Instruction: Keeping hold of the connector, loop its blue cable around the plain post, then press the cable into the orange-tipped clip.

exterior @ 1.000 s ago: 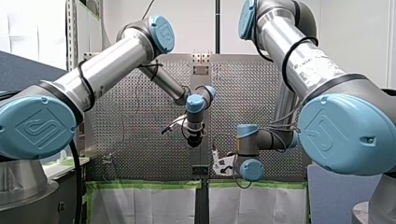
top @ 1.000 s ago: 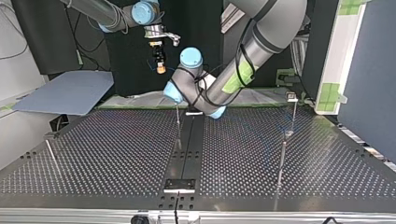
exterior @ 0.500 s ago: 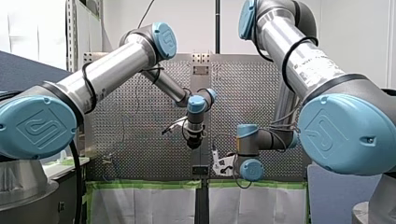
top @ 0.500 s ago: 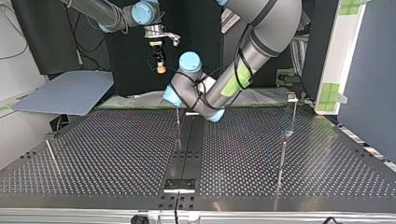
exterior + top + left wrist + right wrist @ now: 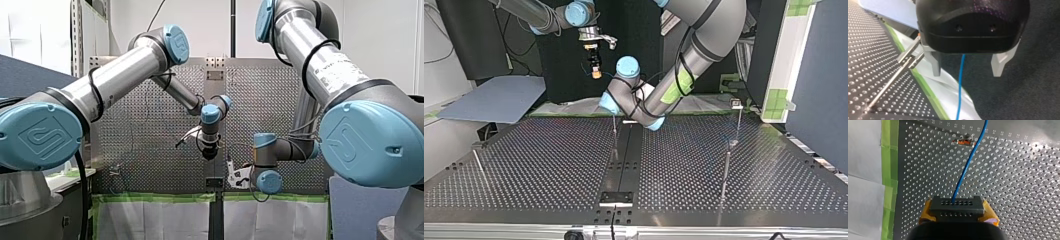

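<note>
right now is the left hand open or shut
Open: in the left wrist view the two pale fingers of my left hand stand well apart, and the blue cable runs between them, touching neither.

Little can be read. The big blue joint cap (image 5: pixel 42 137) on my left arm and the matching cap (image 5: pixel 367 140) on my right arm each carry an embossed logo, a looping mark inside a rounded square, with no legible letters. Faint dark lettering (image 5: pixel 336 75) runs along my right arm's silver tube, too blurred to read. In the right wrist view, a row of small two-digit numbers (image 5: pixel 998 133) is printed along one edge of the perforated surface (image 5: pixel 1023 175), too small to read surely.
</note>
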Available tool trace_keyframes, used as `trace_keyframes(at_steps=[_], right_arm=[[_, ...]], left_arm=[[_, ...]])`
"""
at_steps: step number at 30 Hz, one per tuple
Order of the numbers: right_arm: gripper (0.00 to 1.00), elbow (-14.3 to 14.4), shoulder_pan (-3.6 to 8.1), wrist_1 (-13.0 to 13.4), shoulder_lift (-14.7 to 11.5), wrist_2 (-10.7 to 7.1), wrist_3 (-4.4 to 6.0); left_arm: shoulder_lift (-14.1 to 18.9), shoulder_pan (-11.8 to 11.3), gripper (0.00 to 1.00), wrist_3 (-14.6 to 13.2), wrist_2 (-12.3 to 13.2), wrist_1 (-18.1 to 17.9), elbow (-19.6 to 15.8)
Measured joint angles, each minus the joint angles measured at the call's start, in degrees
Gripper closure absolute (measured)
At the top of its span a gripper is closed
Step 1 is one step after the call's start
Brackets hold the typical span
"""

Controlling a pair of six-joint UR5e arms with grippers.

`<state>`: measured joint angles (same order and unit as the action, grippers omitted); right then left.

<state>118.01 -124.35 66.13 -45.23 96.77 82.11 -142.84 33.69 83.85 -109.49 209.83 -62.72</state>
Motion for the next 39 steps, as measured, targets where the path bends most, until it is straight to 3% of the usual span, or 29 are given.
trace_keyframes(at_steps=[19, 29, 39], right_arm=[[1.00, -0.10, -0.03, -0.02, 0.00, -0.03, -0.11], [1.00, -0.09, -0.02, -0.03, 0.00, -0.04, -0.17], [1.00, -0.09, -0.13, -0.03, 0.00, -0.05, -0.17]], left_arm=[[-0.07, -0.65, 0.00, 1.61, 0.00, -2.09, -0.82], [-0.08, -2.15, 0.00, 1.84, -1.46, -3.07, -2.02], [-0.14, -3.13, 0.00, 1.86, -1.00, -4.41, -2.54]])
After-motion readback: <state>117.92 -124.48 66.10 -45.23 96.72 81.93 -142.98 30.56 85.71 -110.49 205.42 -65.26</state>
